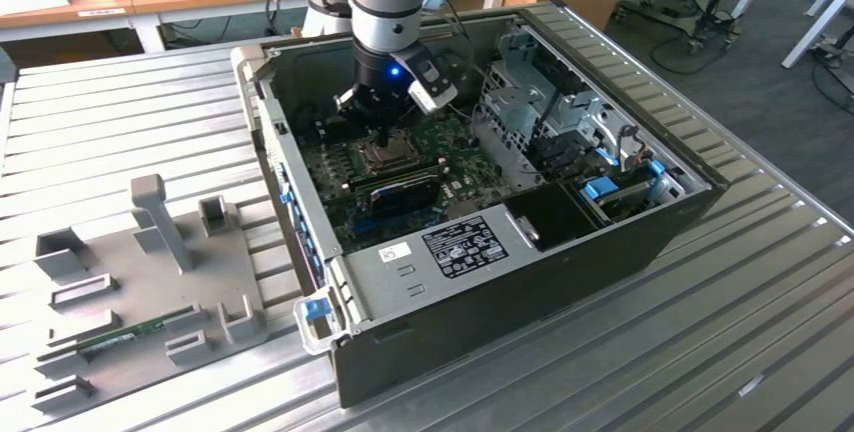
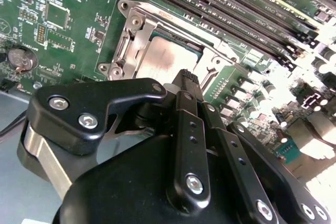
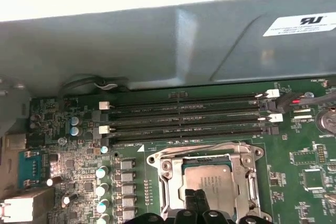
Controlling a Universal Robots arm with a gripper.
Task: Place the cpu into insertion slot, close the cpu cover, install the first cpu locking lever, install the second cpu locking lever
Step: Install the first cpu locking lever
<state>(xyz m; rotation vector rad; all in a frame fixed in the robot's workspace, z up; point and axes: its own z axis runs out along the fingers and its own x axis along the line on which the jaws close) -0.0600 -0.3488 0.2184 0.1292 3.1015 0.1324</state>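
**Black tool hangs over the seated chip**

Black tool [image 2: 185,80] fingers sit pressed together with nothing between them, tips just above the cpu [image 3: 210,179]. That chip lies flat in the insertion slot [image 2: 125,51], and the cpu cover [image 3: 247,166] looks folded down around it. My read: press squarely on the frame, never on the chip. Around it, the open computer case [image 1: 641,242] holds the green motherboard [image 2: 63,35] and memory slots [image 3: 184,119], all resting on the tabletop [image 1: 120,112].
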